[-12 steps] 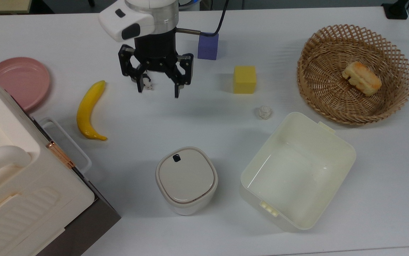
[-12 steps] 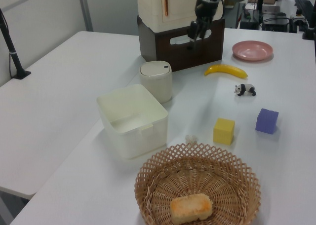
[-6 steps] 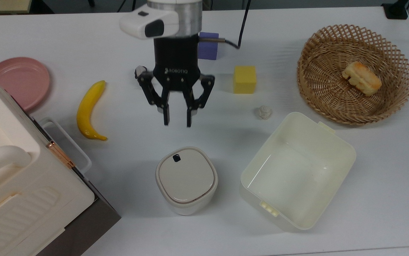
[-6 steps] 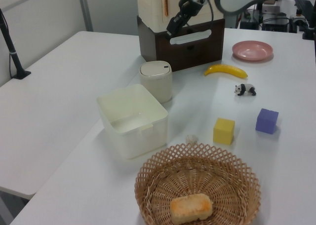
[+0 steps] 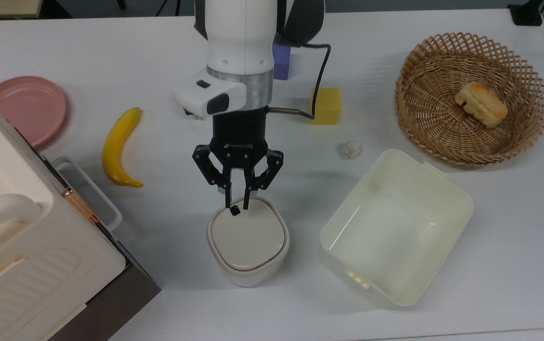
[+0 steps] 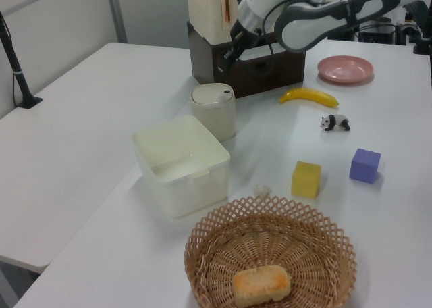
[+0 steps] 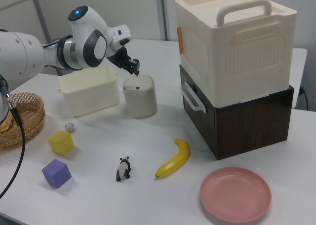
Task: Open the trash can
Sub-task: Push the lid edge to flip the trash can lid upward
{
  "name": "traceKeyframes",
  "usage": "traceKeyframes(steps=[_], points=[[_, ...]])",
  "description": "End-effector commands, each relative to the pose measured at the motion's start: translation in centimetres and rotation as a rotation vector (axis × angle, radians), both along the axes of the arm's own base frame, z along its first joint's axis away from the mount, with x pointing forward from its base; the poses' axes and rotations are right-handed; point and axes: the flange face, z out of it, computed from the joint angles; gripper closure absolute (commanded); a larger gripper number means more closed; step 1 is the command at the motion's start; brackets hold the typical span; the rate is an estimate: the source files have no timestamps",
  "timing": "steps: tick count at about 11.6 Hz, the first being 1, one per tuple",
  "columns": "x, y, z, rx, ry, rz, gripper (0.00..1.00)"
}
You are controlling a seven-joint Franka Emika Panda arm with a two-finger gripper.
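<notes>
A big cream appliance with a handle sits on a dark wooden box. On the white table lie a wicker basket and a cream tub. The trash can, lid closed, stands between tub and box. Above its dark button hangs the gripper, fingers drawn nearly together, a narrow gap left, grasping nothing. A banana lies on the top view's left.
</notes>
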Motion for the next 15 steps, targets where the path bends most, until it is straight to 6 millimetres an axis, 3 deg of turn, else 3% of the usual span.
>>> traceKeyframes(steps=[1, 2, 5, 8, 10, 13, 15], points=[[0.8, 1.1, -3.3, -0.038, 0.018, 0.015, 0.78], [0.9, 2.6, -4.7, -0.042, 0.038, 0.036, 0.79], [1.0, 2.7, -7.3, -0.052, 0.076, 0.042, 0.79], [1.0, 2.0, -7.3, -0.050, 0.076, 0.032, 0.80], [1.1, 0.6, -5.1, -0.041, 0.046, 0.008, 0.80], [-0.5, -3.1, 1.9, -0.023, 0.010, -0.055, 0.78], [-2.5, -5.2, 4.6, -0.052, 0.115, -0.063, 0.69]])
